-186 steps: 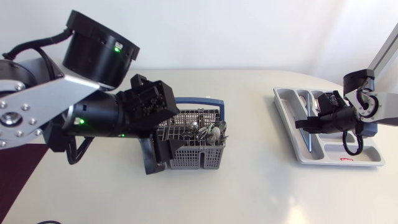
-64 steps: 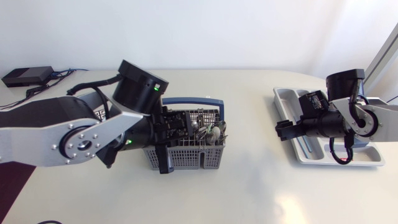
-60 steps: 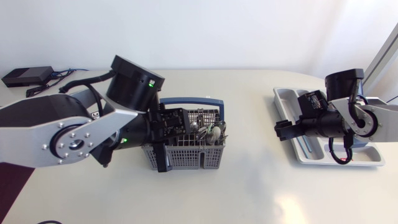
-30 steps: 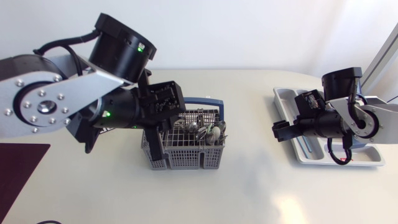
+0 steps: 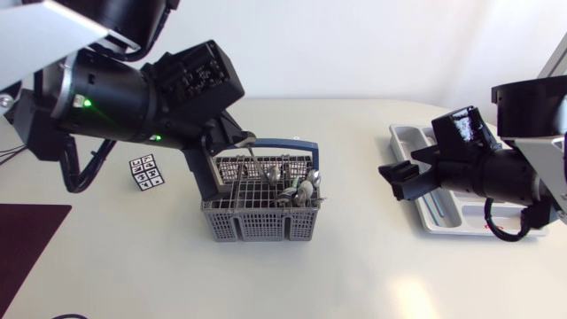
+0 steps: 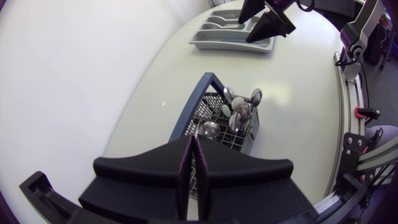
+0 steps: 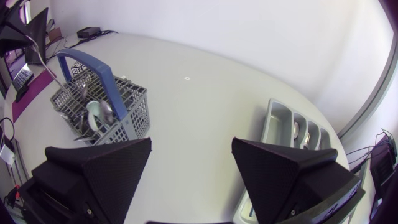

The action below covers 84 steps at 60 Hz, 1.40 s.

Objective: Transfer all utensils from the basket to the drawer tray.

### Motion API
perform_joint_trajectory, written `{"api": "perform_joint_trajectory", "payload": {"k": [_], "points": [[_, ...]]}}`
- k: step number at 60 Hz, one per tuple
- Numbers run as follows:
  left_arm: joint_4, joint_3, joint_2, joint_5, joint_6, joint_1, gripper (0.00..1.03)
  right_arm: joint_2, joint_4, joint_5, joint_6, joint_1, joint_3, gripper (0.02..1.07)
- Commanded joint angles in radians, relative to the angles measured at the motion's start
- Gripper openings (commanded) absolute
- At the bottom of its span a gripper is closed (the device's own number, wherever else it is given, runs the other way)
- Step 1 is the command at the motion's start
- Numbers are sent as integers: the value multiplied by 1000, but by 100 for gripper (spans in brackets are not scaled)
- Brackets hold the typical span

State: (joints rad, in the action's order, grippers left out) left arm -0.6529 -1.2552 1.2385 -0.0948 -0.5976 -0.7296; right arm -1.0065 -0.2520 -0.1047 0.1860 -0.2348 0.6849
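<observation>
Utensils (image 5: 294, 184): most stand in the basket (image 5: 266, 227); one thin-handled piece (image 5: 250, 151) is pinched in our closed left claw (image 6: 193, 149) above it. We should lift straight up, clearing the blue handle (image 5: 285, 142). Our right claw (image 7: 191, 143) is wide open and empty, near the drawer tray (image 5: 403, 142).

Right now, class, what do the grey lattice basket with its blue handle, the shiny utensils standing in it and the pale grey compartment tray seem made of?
Grey lattice basket: probably moulded plastic, matte, even thin grid.
Shiny utensils: likely polished metal; the spoon bowls glint.
Pale grey compartment tray: apparently plastic, smooth with rounded moulded dividers and a soft sheen.
</observation>
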Motion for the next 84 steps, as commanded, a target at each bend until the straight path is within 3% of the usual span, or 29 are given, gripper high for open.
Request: {"api": "perform_joint_trajectory", "payload": {"k": [1,13,27,35,44,51,58,65,70,84], "points": [[15,2,-16,-2,22,-11,4,13,-23,0,-25,-28,-25,95],[24,4,6,-11,65,-7,4,46,-26,0,-30,-67,-38,95],[-34,-124,90,3,277,-8,4,111,-30,80,-39,-311,-8,95],[-103,-210,156,110,420,33,4,54,-4,149,-43,-440,30,94],[-208,-296,236,290,518,71,4,0,63,168,-40,-515,71,94],[-211,-302,240,308,541,71,4,-4,151,168,-14,-548,54,94],[-208,-303,240,336,548,88,4,-12,267,171,23,-569,15,87],[-205,-306,242,363,561,105,4,-61,312,201,44,-583,18,86],[-205,-311,253,409,570,116,4,-110,352,224,61,-595,25,75],[-208,-309,259,432,576,121,4,-195,436,312,96,-632,34,51]]}}
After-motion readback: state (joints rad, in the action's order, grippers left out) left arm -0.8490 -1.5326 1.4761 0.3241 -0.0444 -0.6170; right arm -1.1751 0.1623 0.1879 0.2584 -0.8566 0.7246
